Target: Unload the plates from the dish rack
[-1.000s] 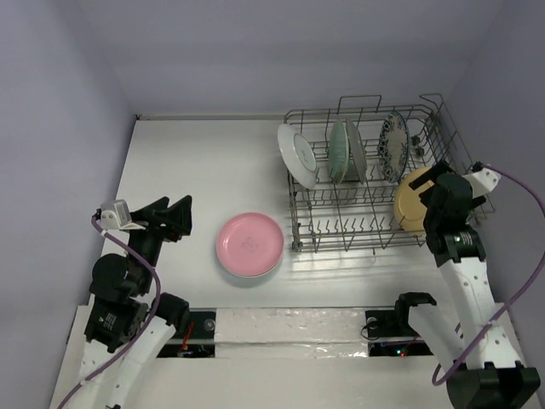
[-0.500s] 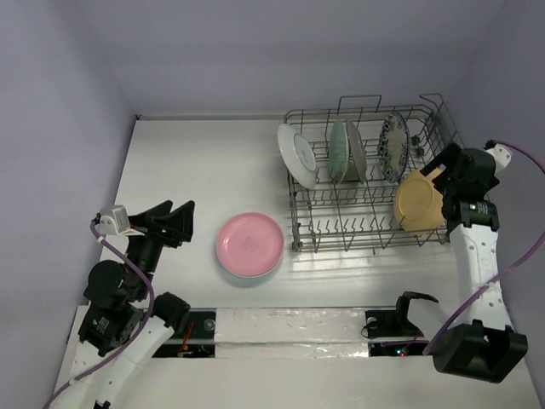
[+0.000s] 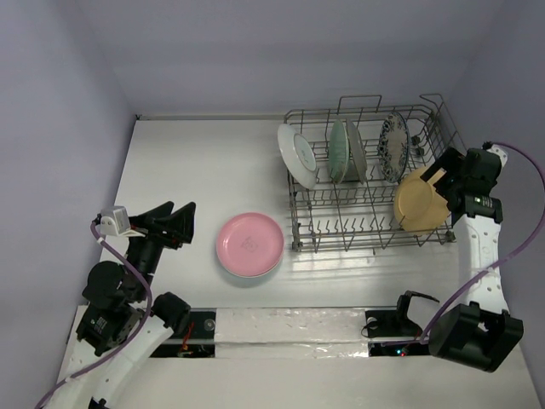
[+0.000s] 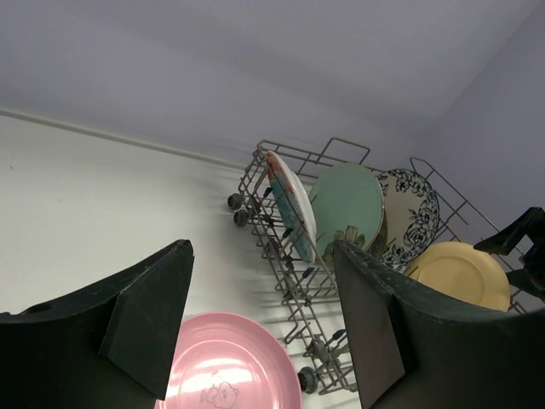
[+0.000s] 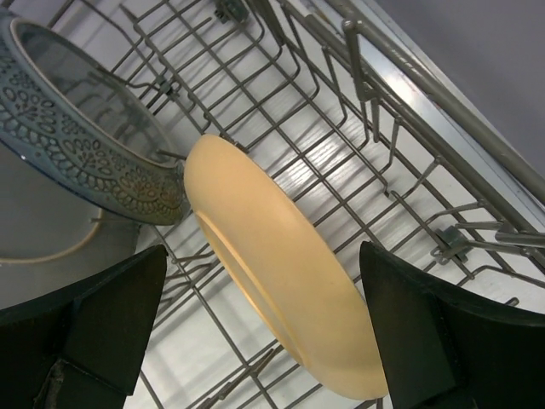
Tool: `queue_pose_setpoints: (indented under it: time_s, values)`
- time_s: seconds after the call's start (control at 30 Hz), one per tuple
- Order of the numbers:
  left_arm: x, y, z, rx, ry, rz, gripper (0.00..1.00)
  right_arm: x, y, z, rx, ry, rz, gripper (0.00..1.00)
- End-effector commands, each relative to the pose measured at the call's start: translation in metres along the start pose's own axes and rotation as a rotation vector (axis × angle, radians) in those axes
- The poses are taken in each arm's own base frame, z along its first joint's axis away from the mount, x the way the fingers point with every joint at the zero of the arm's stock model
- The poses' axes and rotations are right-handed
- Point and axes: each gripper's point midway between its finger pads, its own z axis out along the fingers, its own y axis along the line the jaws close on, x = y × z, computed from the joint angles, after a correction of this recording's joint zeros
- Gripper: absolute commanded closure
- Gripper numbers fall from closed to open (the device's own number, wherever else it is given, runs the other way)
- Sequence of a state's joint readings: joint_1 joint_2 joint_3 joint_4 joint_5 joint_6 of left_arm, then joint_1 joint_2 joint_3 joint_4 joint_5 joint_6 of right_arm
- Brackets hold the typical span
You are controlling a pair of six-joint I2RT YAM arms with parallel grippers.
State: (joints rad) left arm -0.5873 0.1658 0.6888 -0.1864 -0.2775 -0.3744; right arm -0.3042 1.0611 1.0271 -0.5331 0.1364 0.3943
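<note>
Over the last second the right gripper [image 5: 264, 254] has shifted a little further right at the dish rack's right side, and the left arm has barely moved.

At the far left, the left gripper [image 3: 177, 215] hangs over bare table with its fingers spread wide and nothing between them. It is parked clear of the work, probably so the drop-off spot stays free. Just to its right, the pink plate [image 3: 249, 242] lies flat on the table, near the rack's left end. A paler rim under its near edge suggests it tops at least one other plate.

The other plates are in the rack, standing on edge between the tines that prop them up. First comes the white floral plate [image 3: 297, 155], leaning out at the left end. Next are the mint green plate [image 3: 339, 152] and a pale plate [image 3: 357, 153], close together, and then the black-and-white patterned plate [image 3: 393, 146]. In the near right corner the yellow-orange plate [image 3: 415, 202] leans back at a slant.

The right gripper faces this last plate from the right. Its jaws are wide open, one either side of the plate's raised rim and not yet touching it. That looks like the line-up for a pinch on the rim.
</note>
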Motion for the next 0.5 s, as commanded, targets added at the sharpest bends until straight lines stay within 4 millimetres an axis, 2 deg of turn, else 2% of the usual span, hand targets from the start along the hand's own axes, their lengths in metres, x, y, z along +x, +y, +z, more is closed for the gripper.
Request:
queue_pose_setpoints:
  time_s: [0.0, 0.3, 0.47]
  values:
    - [-0.02, -0.006, -0.005, 0.019, -0.057, -0.007, 0.36, -0.009, 0.019, -0.008, -0.11, -0.016, -0.012, 0.0]
    - [-0.019, -0.006, -0.003, 0.02, -0.052, -0.006, 0.36, -0.015, 0.042, -0.048, -0.282, -0.08, 0.008, 0.18]
    - [-0.017, -0.006, -0.002, 0.016, -0.046, -0.002, 0.36, -0.001, 0.045, -0.042, -0.315, -0.043, 0.007, 0.26]
